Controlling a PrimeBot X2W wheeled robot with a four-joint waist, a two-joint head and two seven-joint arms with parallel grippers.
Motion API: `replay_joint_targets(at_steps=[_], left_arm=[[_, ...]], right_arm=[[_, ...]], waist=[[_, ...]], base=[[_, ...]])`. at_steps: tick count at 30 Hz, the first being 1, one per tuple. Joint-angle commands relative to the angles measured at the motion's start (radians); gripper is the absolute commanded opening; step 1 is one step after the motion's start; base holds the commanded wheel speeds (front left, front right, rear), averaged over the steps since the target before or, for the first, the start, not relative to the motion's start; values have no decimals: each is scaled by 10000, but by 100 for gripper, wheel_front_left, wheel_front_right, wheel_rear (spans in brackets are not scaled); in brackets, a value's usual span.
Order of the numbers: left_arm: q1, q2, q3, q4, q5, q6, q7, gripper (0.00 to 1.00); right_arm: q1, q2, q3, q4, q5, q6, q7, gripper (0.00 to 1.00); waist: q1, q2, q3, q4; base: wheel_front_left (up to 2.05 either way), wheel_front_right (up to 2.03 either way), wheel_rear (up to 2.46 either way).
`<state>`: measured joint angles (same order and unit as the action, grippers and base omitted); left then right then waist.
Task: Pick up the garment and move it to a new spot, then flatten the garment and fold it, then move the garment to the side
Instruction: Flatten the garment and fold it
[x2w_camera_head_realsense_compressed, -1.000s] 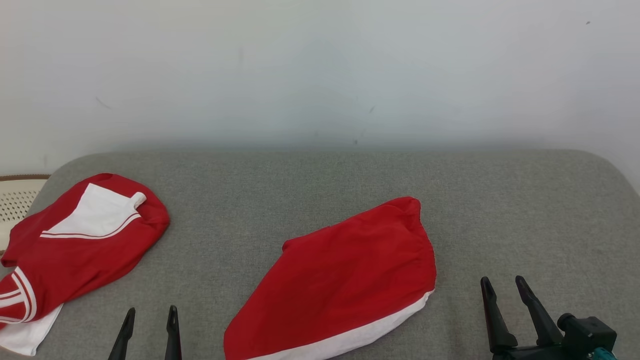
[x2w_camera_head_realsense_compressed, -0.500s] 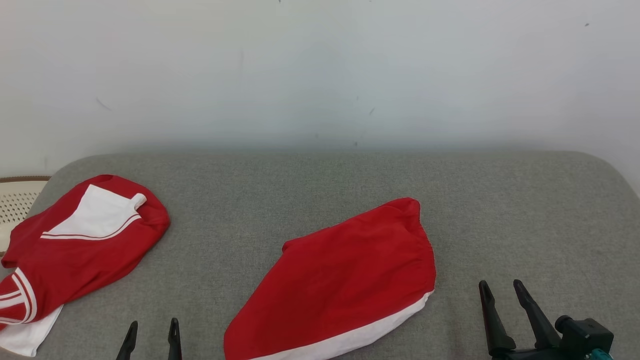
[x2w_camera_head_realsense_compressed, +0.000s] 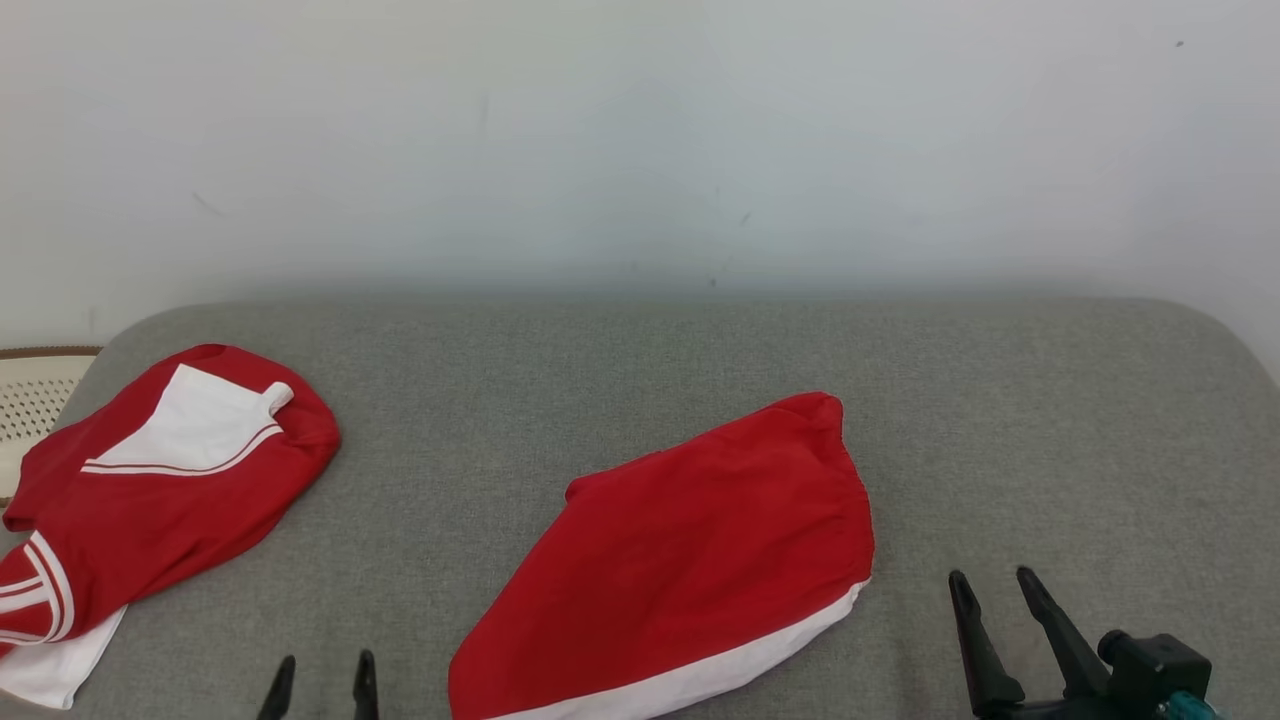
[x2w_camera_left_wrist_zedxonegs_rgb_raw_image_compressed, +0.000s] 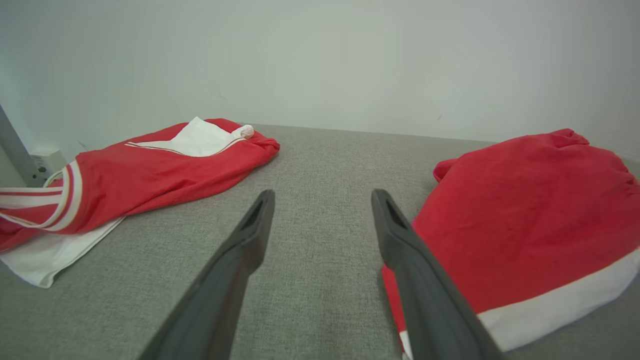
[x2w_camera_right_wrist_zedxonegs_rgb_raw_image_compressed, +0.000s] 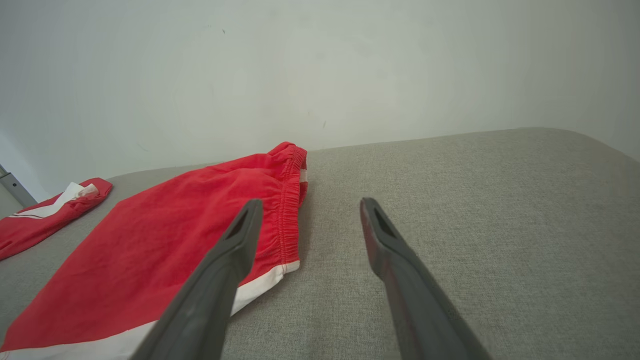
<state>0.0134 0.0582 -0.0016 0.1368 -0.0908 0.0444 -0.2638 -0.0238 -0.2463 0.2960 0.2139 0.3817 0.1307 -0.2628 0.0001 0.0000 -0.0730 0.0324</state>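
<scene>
A folded red garment (x2w_camera_head_realsense_compressed: 690, 560) with a white hem band lies flat near the front middle of the grey cushioned surface (x2w_camera_head_realsense_compressed: 640, 370); it also shows at the right of the left wrist view (x2w_camera_left_wrist_zedxonegs_rgb_raw_image_compressed: 520, 230) and the left of the right wrist view (x2w_camera_right_wrist_zedxonegs_rgb_raw_image_compressed: 165, 250). My left gripper (x2w_camera_head_realsense_compressed: 321, 669) sits open at the bottom edge, left of the garment, touching nothing. Over the bare cushion right of the garment, my right gripper (x2w_camera_head_realsense_compressed: 994, 585) is open and empty. Both wrist views show the fingers (x2w_camera_left_wrist_zedxonegs_rgb_raw_image_compressed: 245, 245) (x2w_camera_right_wrist_zedxonegs_rgb_raw_image_compressed: 390, 245) spread wide.
A second red and white garment (x2w_camera_head_realsense_compressed: 150, 500) lies crumpled at the far left edge of the cushion, also seen in the left wrist view (x2w_camera_left_wrist_zedxonegs_rgb_raw_image_compressed: 130, 175). A pale perforated basket (x2w_camera_head_realsense_compressed: 35, 400) sits behind it. A white wall (x2w_camera_head_realsense_compressed: 640, 140) backs the cushion.
Both grippers have drawn back toward the bottom edge of the head view, the left one further. The garments have not moved.
</scene>
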Motion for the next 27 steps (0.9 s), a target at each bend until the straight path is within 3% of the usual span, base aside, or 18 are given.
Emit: replay_joint_targets(at_steps=[1,14,27], left_arm=[[116,18,-83,133,-96,-91,-13,100],[73,-58,-1514,1564,-590,-844,-13,100],[-680,-72,-2743,2982,-1325,-842,-13,100]], right_arm=[[-216,-174,119,128,107,1,43,100],[-1421,-1027,1800,1937,982,2,420,100],[-2894,-1490,3997,3683,2295,1,534,100]], waist=[[-1,0,31,17],[-1,0,269,345],[-1,0,630,406]], base=[[0,0,0],[0,0,0],[0,0,0]])
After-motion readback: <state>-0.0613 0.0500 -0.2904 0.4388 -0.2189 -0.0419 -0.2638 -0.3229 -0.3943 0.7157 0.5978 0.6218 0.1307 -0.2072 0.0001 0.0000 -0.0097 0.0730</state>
